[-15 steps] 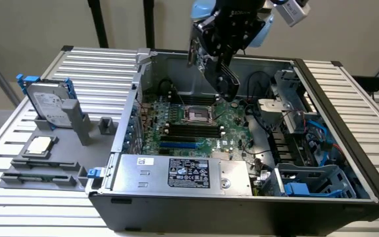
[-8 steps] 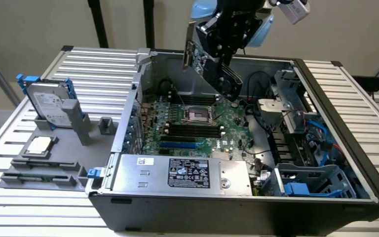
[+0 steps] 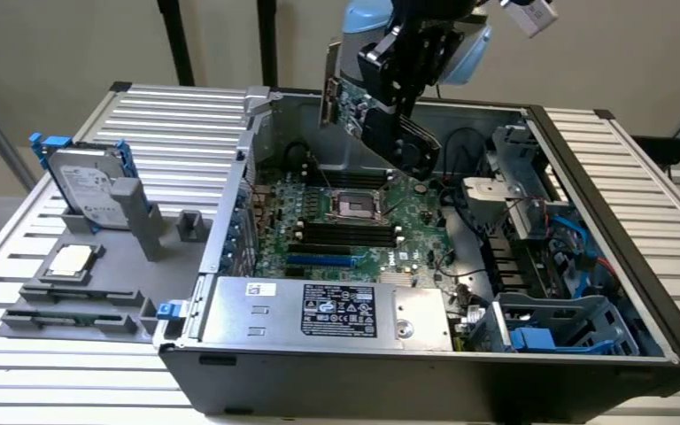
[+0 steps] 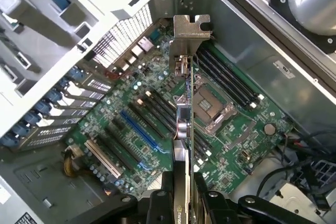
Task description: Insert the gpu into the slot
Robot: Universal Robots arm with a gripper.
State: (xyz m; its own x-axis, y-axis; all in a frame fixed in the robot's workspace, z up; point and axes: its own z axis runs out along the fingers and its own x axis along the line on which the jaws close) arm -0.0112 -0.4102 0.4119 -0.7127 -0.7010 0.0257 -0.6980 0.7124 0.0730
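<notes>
My gripper (image 3: 402,84) hangs over the open computer case and is shut on the gpu (image 3: 346,104), a flat card with a dark shroud, a green board edge and a silver bracket. The card is held in the air above the back of the green motherboard (image 3: 417,232), touching nothing. In the wrist view the gpu (image 4: 184,124) shows edge-on, its bracket (image 4: 191,27) at the far end and my gripper (image 4: 182,199) clamped on its near end. The slot (image 3: 320,261), a bright-blue strip, lies bare on the board near the power supply. In the wrist view the slot (image 4: 139,129) sits off to the side of the card's edge.
A silver power supply box (image 3: 316,310) fills the case's near side. The CPU socket (image 3: 352,205) and black memory slots (image 3: 343,235) lie mid-board. Cables (image 3: 482,221) and a blue drive cage (image 3: 552,332) crowd the exterior view's right. A hard drive (image 3: 86,190) stands on a grey fixture outside the case.
</notes>
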